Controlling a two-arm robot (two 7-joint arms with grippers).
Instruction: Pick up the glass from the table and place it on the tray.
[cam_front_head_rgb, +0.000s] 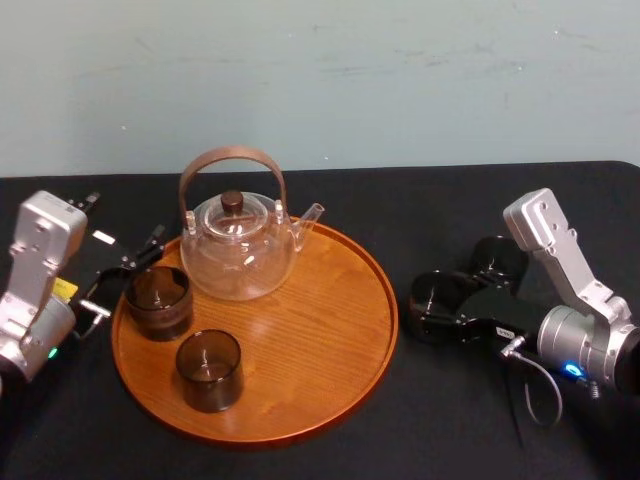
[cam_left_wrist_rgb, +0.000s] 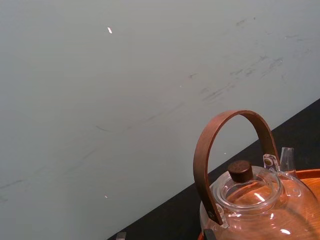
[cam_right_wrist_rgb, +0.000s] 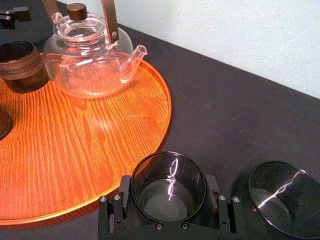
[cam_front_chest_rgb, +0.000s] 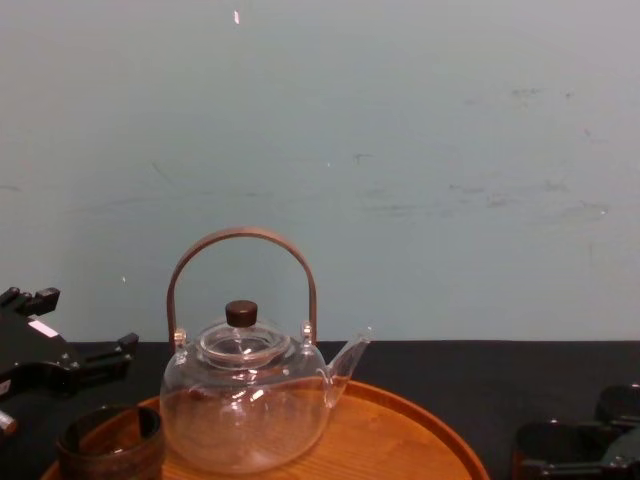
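Note:
A dark smoky glass stands on the black table just right of the round wooden tray. My right gripper is shut on the glass, one finger against each side of it at table level. From the head view the same glass and right gripper sit beside the rim of the tray. My left gripper is open at the tray's left edge, next to a dark glass that stands on the tray.
A clear glass teapot with a brown handle stands at the back of the tray, and another dark glass at its front. One more dark glass stands on the table close behind the held one.

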